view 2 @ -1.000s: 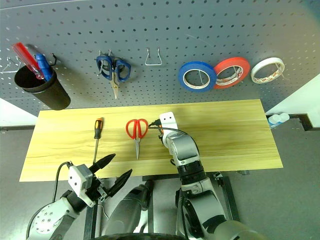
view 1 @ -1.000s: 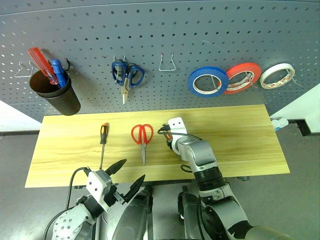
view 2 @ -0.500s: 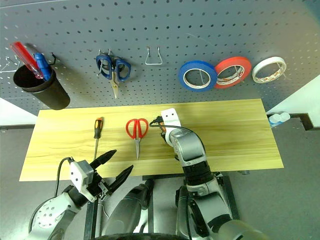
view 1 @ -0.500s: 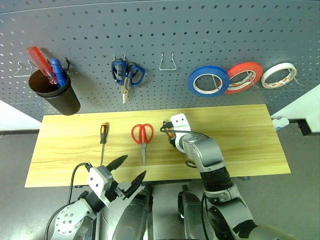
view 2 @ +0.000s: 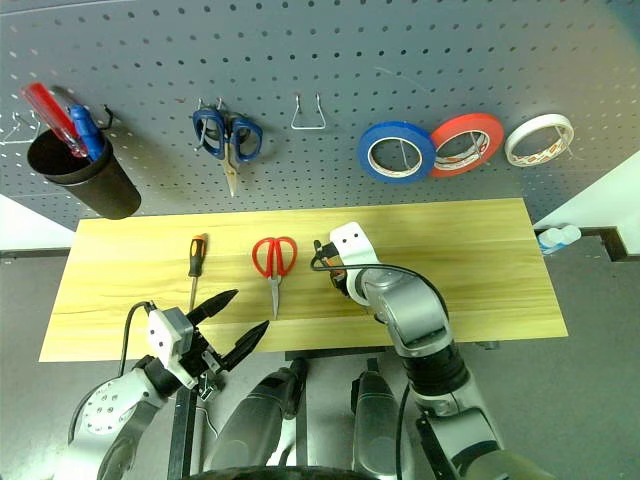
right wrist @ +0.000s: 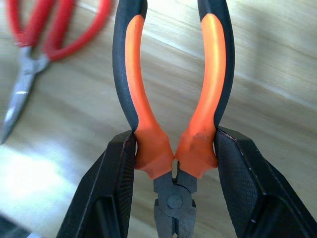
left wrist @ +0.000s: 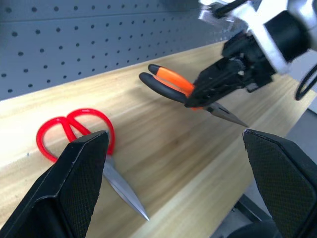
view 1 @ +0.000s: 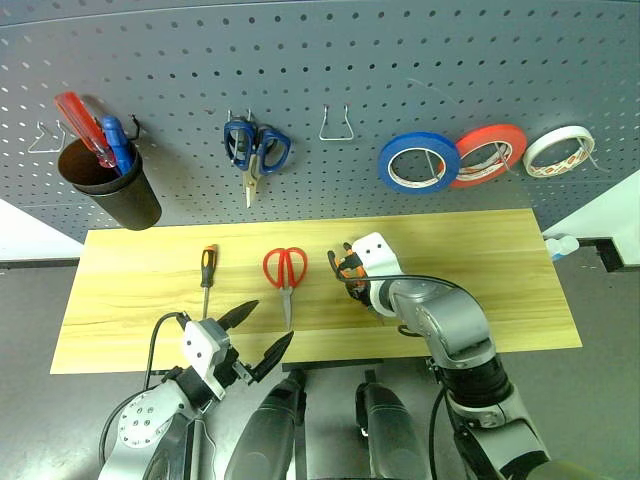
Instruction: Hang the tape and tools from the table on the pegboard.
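My right gripper (view 1: 352, 272) is shut on the orange-and-black-handled pliers (right wrist: 148, 94), gripping both handles near the pivot and holding them just above the table (view 1: 480, 270). The handles point toward the pegboard (view 1: 400, 60). The red-handled scissors (view 1: 285, 272) lie flat to the left of the pliers, and the thin screwdriver (view 1: 206, 275) lies further left. The blue tape (view 1: 418, 162) hangs on a pegboard hook. At the table's front edge, my left gripper (view 1: 266, 327) stands open and holds nothing, its fingers aimed toward the scissors (left wrist: 74, 130).
On the pegboard hang a black cup (view 1: 110, 190) holding red and blue screwdrivers, blue-handled scissors (view 1: 255, 148), a bare metal hook (view 1: 335, 125), a red-orange roll (view 1: 488, 155) and a white roll (view 1: 557, 150). The right half of the table is bare wood.
My right gripper has lifted the pliers off the table and drawn them a little right and back, its wrist turning and elbow swinging out. My left gripper has edged forward toward the table edge.
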